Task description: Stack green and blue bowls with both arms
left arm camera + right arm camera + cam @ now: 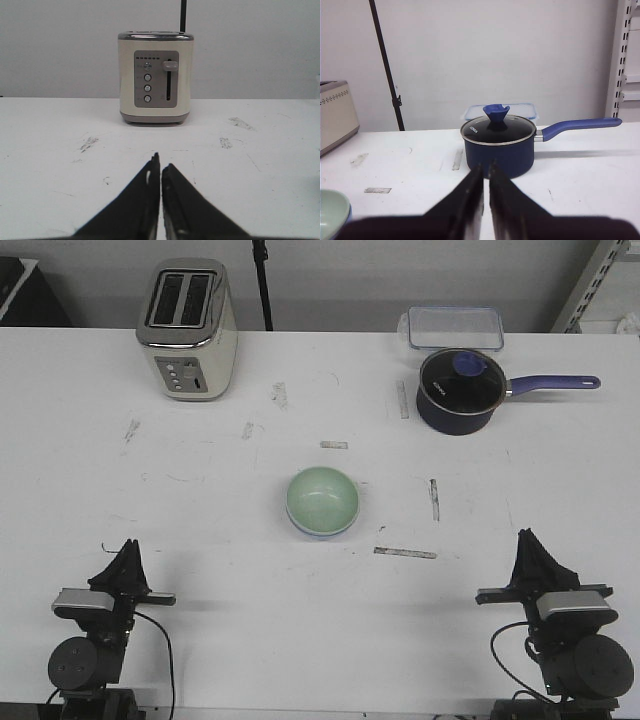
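The pale mint green bowl [322,499] sits in the middle of the table, nested inside the periwinkle blue bowl [318,532], of which only a thin rim shows beneath it. The stack's edge also shows in the right wrist view [331,212]. My left gripper [127,548] rests near the front left of the table, shut and empty; in the left wrist view [160,166] its fingers point at the toaster. My right gripper [527,538] rests at the front right, shut and empty; in the right wrist view [485,167] it points at the saucepan. Both are well away from the bowls.
A cream toaster [188,328] stands at the back left. A dark navy saucepan [460,390] with a glass lid and purple handle stands at the back right, a clear lidded container [453,328] behind it. Tape marks dot the white table [220,510].
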Motion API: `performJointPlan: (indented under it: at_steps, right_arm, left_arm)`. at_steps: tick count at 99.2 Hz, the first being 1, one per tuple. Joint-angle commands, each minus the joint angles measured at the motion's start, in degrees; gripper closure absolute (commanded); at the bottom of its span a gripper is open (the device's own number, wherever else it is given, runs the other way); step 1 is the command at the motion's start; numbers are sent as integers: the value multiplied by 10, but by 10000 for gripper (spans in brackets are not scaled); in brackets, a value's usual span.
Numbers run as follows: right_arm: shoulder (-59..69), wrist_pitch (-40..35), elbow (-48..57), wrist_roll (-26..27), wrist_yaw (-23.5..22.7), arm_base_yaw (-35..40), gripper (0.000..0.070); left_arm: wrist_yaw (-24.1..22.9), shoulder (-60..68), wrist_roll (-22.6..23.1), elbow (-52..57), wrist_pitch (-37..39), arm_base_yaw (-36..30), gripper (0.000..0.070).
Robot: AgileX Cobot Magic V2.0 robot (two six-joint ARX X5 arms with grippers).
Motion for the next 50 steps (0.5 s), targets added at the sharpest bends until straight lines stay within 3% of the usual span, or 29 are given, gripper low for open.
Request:
performJointPlan:
  at_steps: [1, 33, 50]
  right_arm:
    - [-2, 2, 1, 3, 3, 0, 686]
    - [-66, 44, -77, 2, 18, 0, 687]
    - [-122, 45, -130, -29, 17, 0, 686]
  left_arm:
    - [-1, -1, -2, -13, 6, 0, 699]
    - [-1, -1, -2, -13, 6, 0, 699]
    - [-1, -1, -2, -13, 6, 0, 699]
